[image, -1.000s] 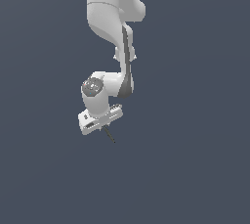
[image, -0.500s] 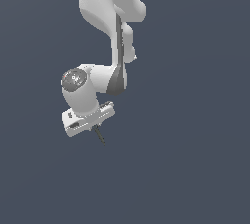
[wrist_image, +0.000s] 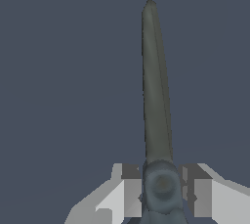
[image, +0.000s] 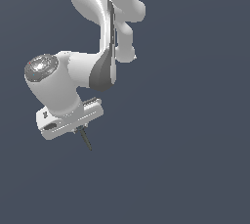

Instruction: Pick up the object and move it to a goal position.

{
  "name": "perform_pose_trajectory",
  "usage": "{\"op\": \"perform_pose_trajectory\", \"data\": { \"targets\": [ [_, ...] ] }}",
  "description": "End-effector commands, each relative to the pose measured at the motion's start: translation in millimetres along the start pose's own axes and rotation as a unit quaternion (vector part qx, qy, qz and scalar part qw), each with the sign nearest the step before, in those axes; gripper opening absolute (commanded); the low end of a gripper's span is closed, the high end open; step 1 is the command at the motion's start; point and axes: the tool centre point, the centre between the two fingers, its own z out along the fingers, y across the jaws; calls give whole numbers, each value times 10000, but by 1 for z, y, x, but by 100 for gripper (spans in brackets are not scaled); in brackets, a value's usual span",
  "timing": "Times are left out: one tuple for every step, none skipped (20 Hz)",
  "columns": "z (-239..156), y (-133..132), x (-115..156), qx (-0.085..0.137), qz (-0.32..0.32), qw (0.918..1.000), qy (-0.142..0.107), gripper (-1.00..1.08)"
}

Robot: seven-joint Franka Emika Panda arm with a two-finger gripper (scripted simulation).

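One thing matters here: the gripper (wrist_image: 161, 193) is clamped on the pivot of the scissors (wrist_image: 155, 91), so the carry just needs the dark blades, pointing out around 5 o'clock in the exterior view, kept clear.

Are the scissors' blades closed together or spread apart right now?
Closed. In the wrist view the scissors show as one narrow dark blade tapering to a single tip, pinched at the pivot between the gripper jaws.
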Motion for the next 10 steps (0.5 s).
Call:
{"op": "perform_pose_trajectory", "data": {
  "targets": [
    [-12,9,3,2,-2,10000,-2,-100],
    [-16,12,4,2,-2,10000,-2,-100],
    [-20,14,5,2,-2,10000,-2,-100],
    [-23,17,6,2,-2,10000,-2,-100],
    [-25,19,6,2,-2,10000,-2,-100],
    [-28,21,7,2,-2,10000,-2,-100],
    [-30,23,8,0,-1,10000,-4,-100],
    [-32,24,8,0,-1,10000,-4,-100],
    [-33,25,9,0,-1,10000,-4,-100],
    [-34,26,9,0,-1,10000,-4,-100]
  ]
}}
